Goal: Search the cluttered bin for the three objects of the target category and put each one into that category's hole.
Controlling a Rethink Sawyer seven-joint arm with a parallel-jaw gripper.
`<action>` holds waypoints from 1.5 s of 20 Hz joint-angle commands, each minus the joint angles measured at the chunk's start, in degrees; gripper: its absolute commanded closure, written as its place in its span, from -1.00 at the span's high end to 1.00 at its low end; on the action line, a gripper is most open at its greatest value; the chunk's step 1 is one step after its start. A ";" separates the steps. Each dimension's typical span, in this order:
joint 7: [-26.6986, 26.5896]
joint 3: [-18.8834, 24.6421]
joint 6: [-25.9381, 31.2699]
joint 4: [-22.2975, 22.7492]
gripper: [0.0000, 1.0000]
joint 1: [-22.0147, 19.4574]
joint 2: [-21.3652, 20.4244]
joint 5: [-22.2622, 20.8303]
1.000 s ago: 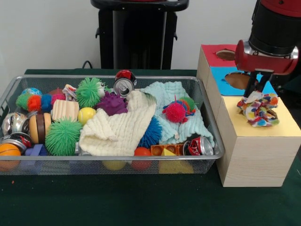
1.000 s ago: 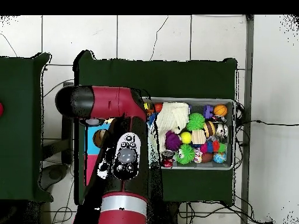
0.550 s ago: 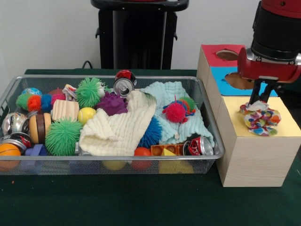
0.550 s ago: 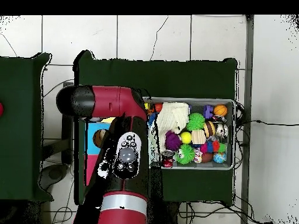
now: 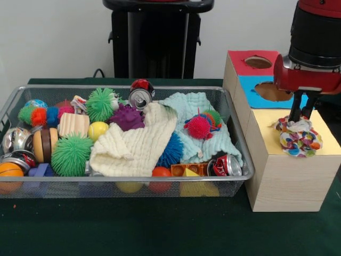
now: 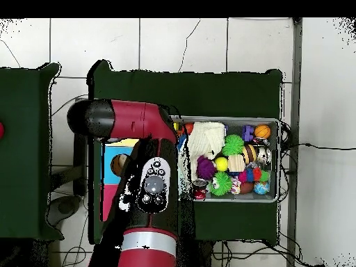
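Observation:
My gripper [image 5: 301, 118] hangs over the yellow top [image 5: 326, 143] of the wooden sorting box, at the right of the front view. It is shut on a crumpled cloth with coloured dots [image 5: 298, 138], whose lower folds rest on the yellow panel and hide any hole there. Behind it are the blue section with its hole [image 5: 272, 92] and the red section with its hole [image 5: 258, 62]. In the wire bin [image 5: 122, 87] lie a cream cloth [image 5: 136, 144] and a pale blue cloth [image 5: 194, 106]. In the overhead view the arm [image 6: 149, 184] covers the gripper.
The bin also holds spiky rubber balls [image 5: 72, 154], crushed cans [image 5: 139, 97], smooth balls and small blocks. In the overhead view the bin [image 6: 278, 160] lies right of the box [image 6: 111, 167]. A black stand [image 5: 157, 42] rises behind the bin.
The gripper has shifted slightly right with the dotted cloth. The cloth is still bunched on the yellow panel.

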 commanded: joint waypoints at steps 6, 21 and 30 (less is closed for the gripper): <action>11.81 3.48 9.90 3.47 -1.00 -0.40 -2.66 4.11; 11.75 2.70 18.55 5.91 -1.00 2.47 -9.94 4.48; 11.15 1.84 14.67 8.03 -1.00 2.99 -9.32 3.34</action>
